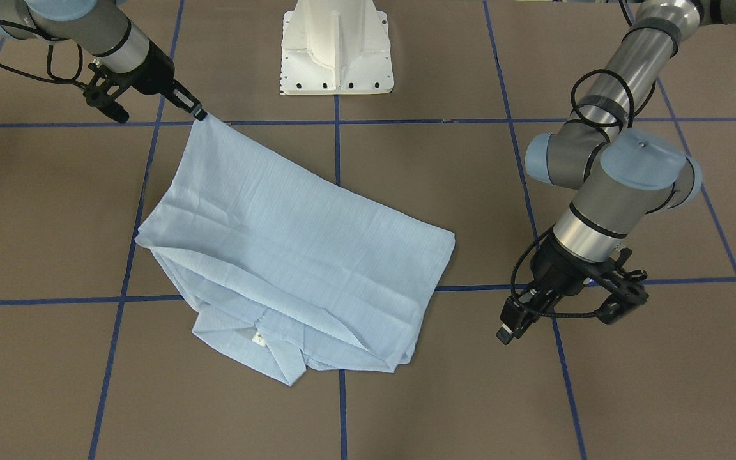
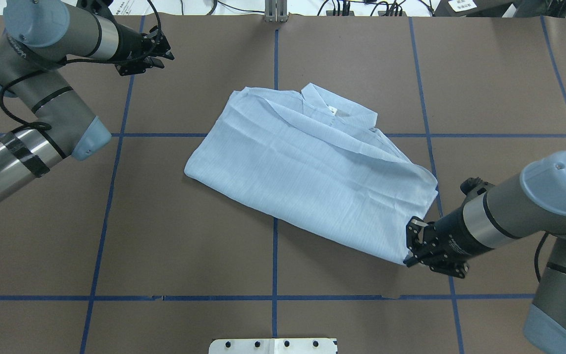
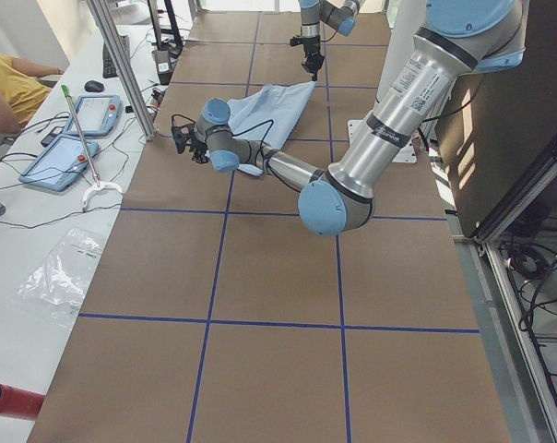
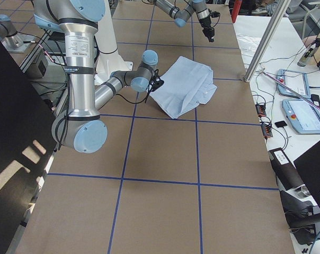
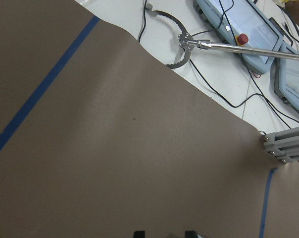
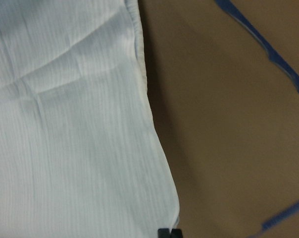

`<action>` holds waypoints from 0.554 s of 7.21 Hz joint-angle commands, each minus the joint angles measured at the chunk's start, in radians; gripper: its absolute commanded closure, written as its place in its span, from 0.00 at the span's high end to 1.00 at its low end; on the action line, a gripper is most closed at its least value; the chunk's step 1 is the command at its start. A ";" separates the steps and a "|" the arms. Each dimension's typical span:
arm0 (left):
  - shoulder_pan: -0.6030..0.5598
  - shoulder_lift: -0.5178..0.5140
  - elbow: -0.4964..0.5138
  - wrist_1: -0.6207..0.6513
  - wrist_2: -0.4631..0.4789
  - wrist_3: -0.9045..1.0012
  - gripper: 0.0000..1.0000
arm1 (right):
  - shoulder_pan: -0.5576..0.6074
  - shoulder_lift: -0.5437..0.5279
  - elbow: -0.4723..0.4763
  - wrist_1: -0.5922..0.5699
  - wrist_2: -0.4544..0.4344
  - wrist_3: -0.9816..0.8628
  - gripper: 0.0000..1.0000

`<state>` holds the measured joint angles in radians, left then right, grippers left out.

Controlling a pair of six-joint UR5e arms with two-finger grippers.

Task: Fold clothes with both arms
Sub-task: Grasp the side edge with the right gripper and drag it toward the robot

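You have the shirt point(image 2: 312, 177) lying folded on the counter point(image 2: 165, 236), straight out from the pedestal point(image 2: 273, 345). Its collar point(image 2: 339, 105) is on the edge turned away from the pedestal, and its smooth back panel faces up.

Your right tool point(image 2: 409, 255) is closed on the shirt corner nearest the pedestal, on the robot's right of it. In the right wrist view the fingertips point(image 6: 168, 232) sit together at the very tip of that corner. The cloth is drawn up off the counter there and casts a shadow underneath. The rest of the shirt lies flat.

Your left tool point(image 2: 162, 51) is far out from the pedestal on the robot's left, well apart from the shirt and touching none of it. In the left wrist view its two fingertips point(image 5: 138, 233) stand apart, with only bare counter showing between them.

Past the counter edge farthest from the pedestal you can see a metal grabber point(image 5: 176, 44) and two pendants point(image 5: 238, 25) on a white surface.
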<state>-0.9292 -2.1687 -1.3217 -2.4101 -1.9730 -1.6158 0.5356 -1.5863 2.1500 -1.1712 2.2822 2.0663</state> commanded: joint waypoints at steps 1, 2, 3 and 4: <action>0.003 0.024 -0.053 0.002 -0.061 -0.041 0.39 | -0.060 -0.037 0.037 -0.002 0.257 0.065 0.00; 0.003 0.035 -0.088 0.011 -0.088 -0.053 0.39 | -0.138 -0.046 0.041 -0.002 0.263 0.080 0.00; 0.006 0.049 -0.124 0.041 -0.098 -0.091 0.39 | -0.188 -0.063 0.037 -0.002 0.264 0.078 0.99; 0.007 0.050 -0.163 0.093 -0.101 -0.096 0.39 | -0.189 -0.084 0.036 -0.002 0.272 0.080 1.00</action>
<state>-0.9242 -2.1259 -1.4373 -2.3683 -2.0635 -1.6926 0.3762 -1.6467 2.1872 -1.1736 2.5410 2.1411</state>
